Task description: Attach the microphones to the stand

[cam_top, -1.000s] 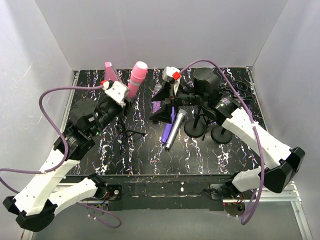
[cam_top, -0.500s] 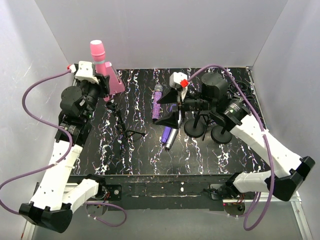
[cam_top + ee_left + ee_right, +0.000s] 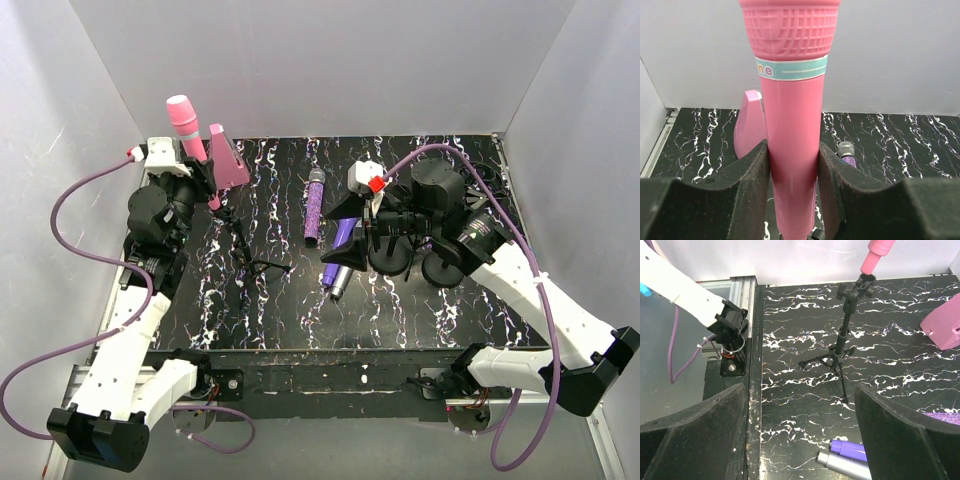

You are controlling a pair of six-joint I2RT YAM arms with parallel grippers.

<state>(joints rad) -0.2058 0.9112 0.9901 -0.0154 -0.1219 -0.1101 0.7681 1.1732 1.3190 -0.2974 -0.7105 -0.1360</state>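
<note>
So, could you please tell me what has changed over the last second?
The left gripper, shut on the pink microphone, sank slightly and swung it from tilted to upright, base over the tripod stand. The right gripper, open, drew back toward the near edge, uncovering the glittery purple microphone. The silver-grey microphone, plain purple microphone and pink wedge stayed put.
</note>
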